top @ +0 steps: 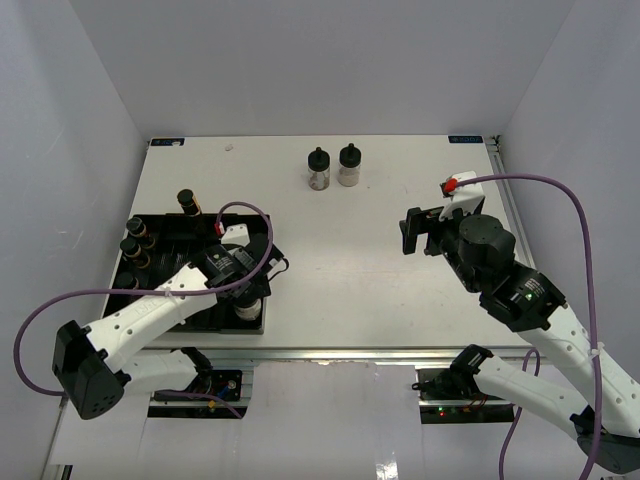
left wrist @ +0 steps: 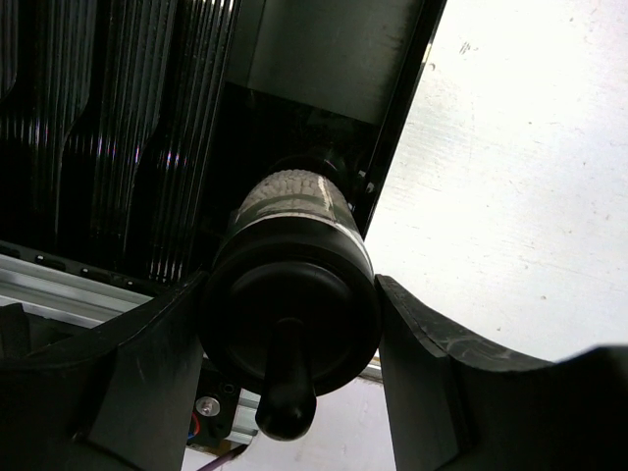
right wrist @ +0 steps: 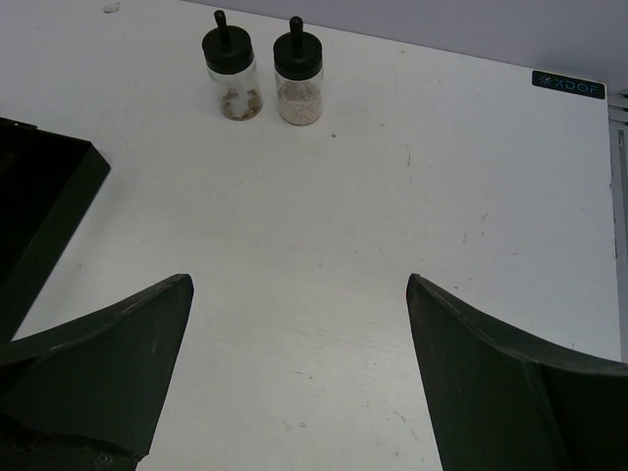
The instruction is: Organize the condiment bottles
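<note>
- Left gripper is reaching down into the tray's near-right corner, fingers clamping the black cap of a squat bottle, one pad on each side of the cap.
- The squat bottle is sitting inside that corner compartment, just within the tray's right wall. Its long axis is running straight away from the wrist, in line with the fingers, knob pointing back at the camera.
- Judgement: the coming move is turning on that line-up. Whether letting go or lifting, the gripper should be travelling along the bottle's axis, since a sideways pull would be tipping it against the wall. Cannot tell whether the base is seated.
- Slim bottles are standing in slots along the tray's left side.
- Brown bottle and pale bottle are standing upright, side by side, well beyond the tray's far-right corner, outside it.
- Right gripper is hanging far right of the tray, fingers spread wide and holding nothing. Both loose bottles are lying ahead of it, slightly left of centre.
- Judgement: the right arm is looking the better placed for those two, being free and facing them.
</note>
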